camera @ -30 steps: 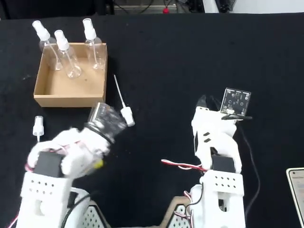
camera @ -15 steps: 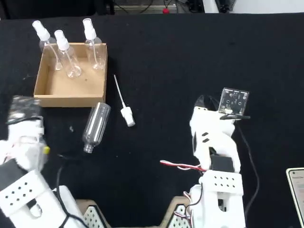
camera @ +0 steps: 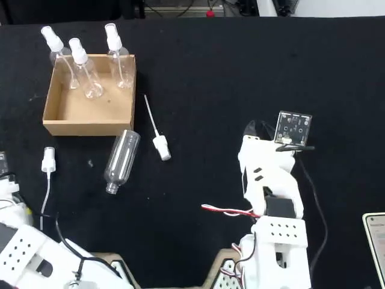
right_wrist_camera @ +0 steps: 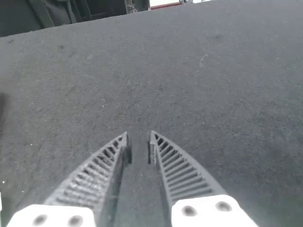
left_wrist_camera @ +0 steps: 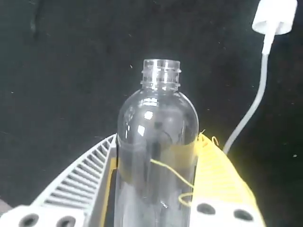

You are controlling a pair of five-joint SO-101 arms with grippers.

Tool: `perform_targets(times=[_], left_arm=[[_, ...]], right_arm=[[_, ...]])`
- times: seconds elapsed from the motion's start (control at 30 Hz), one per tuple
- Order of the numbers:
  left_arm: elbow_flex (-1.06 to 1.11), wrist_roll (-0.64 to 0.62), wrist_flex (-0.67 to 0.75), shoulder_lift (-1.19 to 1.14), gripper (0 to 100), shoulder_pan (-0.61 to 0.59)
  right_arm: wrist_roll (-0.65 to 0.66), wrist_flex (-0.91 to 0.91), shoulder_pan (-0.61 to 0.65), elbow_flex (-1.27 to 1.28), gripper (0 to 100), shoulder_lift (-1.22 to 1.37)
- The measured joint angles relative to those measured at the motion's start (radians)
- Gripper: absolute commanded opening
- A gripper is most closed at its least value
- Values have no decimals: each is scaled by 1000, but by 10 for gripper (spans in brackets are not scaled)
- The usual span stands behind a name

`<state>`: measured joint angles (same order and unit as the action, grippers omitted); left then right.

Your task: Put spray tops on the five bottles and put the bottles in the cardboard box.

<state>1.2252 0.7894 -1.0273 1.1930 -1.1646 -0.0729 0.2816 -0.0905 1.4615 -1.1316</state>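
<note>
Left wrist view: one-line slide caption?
Left gripper clamps an uncapped clear bottle; a loose spray top lies on the black table nearby.

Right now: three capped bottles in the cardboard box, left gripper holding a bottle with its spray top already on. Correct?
No. The left wrist view shows the bottle in the left gripper with a bare threaded neck, uncapped. Three capped bottles in the cardboard box is right.

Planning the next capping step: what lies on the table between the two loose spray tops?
In the high view, an uncapped bottle lies on its side between the curved-tube spray top and the straight-tube spray top.
</note>
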Motion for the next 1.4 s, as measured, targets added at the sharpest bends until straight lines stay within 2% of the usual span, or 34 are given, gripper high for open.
perform_targets(times=[0.27,0.37,0.77,0.9,1.13,1.3,1.4], left_arm=[[44,-68,0,-6,173,21],[40,-83,3,-74,173,21],[-302,-143,43,-775,174,25],[-396,-141,68,-914,174,25],[-463,-141,68,-984,186,26],[-463,-106,69,-985,339,25],[-460,-83,69,-996,309,23]], right_arm=[[0,0,0,0,69,0],[0,0,0,0,69,0],[0,0,0,0,69,0],[0,0,0,0,69,0],[0,0,0,0,69,0],[0,0,0,0,69,0],[0,0,0,0,69,0]])
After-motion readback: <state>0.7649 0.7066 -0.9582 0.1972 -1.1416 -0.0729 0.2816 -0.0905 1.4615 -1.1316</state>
